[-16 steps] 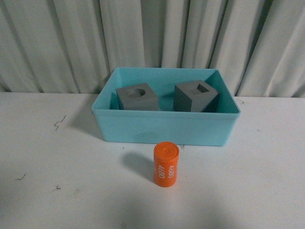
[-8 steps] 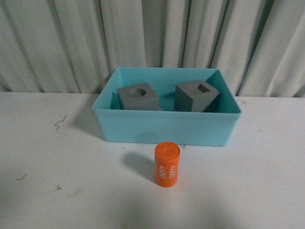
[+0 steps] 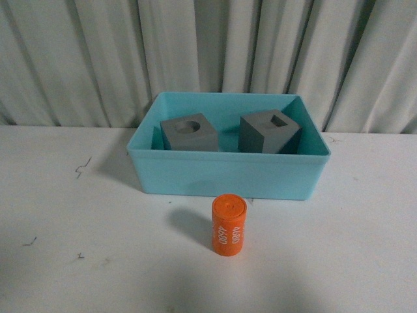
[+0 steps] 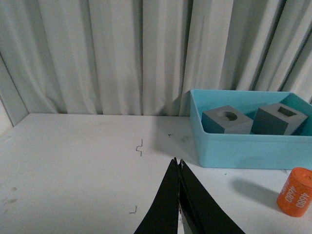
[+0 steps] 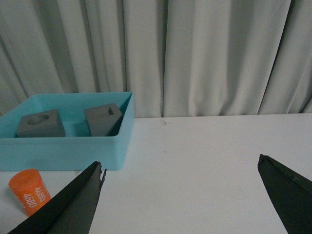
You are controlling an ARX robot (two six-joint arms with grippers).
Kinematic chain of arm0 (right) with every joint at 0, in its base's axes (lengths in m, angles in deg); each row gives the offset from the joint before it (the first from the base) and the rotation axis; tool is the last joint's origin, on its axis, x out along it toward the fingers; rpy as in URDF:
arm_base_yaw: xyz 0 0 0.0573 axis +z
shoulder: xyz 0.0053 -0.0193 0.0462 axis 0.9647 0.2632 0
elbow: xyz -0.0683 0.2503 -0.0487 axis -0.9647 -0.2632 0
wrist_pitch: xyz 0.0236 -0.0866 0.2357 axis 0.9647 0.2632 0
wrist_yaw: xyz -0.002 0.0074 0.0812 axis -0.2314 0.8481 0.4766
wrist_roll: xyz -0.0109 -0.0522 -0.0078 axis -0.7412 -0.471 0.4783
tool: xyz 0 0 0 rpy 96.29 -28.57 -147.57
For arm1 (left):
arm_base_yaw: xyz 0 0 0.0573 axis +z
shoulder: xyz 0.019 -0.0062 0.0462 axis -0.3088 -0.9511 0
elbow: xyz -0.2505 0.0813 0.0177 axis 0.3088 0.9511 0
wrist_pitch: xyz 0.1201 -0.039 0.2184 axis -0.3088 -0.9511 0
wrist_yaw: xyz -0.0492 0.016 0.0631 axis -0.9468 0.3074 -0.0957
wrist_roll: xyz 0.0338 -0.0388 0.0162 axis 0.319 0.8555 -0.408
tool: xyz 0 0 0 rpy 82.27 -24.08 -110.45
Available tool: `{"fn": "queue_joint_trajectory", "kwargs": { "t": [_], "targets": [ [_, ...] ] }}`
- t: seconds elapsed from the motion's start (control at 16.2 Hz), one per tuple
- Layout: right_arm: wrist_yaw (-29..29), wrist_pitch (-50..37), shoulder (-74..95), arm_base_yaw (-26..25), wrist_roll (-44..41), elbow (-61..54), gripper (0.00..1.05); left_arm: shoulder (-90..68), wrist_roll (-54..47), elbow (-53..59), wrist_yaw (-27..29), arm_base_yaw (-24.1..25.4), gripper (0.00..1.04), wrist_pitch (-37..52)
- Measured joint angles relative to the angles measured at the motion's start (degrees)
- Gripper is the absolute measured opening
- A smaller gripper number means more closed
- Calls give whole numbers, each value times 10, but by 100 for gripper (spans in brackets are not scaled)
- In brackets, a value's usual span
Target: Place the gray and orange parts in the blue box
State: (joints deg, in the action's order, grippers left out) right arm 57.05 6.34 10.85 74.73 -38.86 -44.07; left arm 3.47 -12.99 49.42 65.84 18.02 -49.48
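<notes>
The blue box (image 3: 221, 175) stands at the back middle of the white table. Inside it sit the gray cube with a round recess (image 3: 189, 133) on the left and the gray cube with a square recess (image 3: 268, 132) on the right. The orange cylinder with white digits (image 3: 228, 225) stands upright on the table just in front of the box. Neither arm shows in the front view. My left gripper (image 4: 177, 161) is shut and empty, left of the box (image 4: 243, 146) and cylinder (image 4: 296, 191). My right gripper (image 5: 180, 163) is open and empty, right of the box (image 5: 63, 152) and cylinder (image 5: 29, 191).
A pleated white curtain (image 3: 208, 52) hangs right behind the table. Small dark scuff marks (image 3: 81, 167) lie on the table's left side.
The view has shifted very slightly; the box, the cubes and the orange cylinder keep their places. Nothing was taken hold of or let go.
</notes>
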Motion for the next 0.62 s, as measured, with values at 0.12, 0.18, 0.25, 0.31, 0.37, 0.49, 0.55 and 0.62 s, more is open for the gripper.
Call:
{"fn": "queue_joint_trajectory", "kwargs": {
  "t": [0.12, 0.18, 0.25, 0.31, 0.37, 0.49, 0.55, 0.62],
  "targets": [
    [0, 0, 0, 0, 0, 0, 98, 0, 0, 0, 0, 0, 2, 0],
    [0, 0, 0, 0, 0, 0, 98, 0, 0, 0, 0, 0, 2, 0],
    [0, 0, 0, 0, 0, 0, 98, 0, 0, 0, 0, 0, 10, 0],
    [0, 0, 0, 0, 0, 0, 98, 0, 0, 0, 0, 0, 22, 0],
    [0, 0, 0, 0, 0, 0, 98, 0, 0, 0, 0, 0, 34, 0],
    [0, 0, 0, 0, 0, 0, 98, 0, 0, 0, 0, 0, 59, 0],
    [0, 0, 0, 0, 0, 0, 98, 0, 0, 0, 0, 0, 70, 0],
    [0, 0, 0, 0, 0, 0, 98, 0, 0, 0, 0, 0, 82, 0]
  ]
}}
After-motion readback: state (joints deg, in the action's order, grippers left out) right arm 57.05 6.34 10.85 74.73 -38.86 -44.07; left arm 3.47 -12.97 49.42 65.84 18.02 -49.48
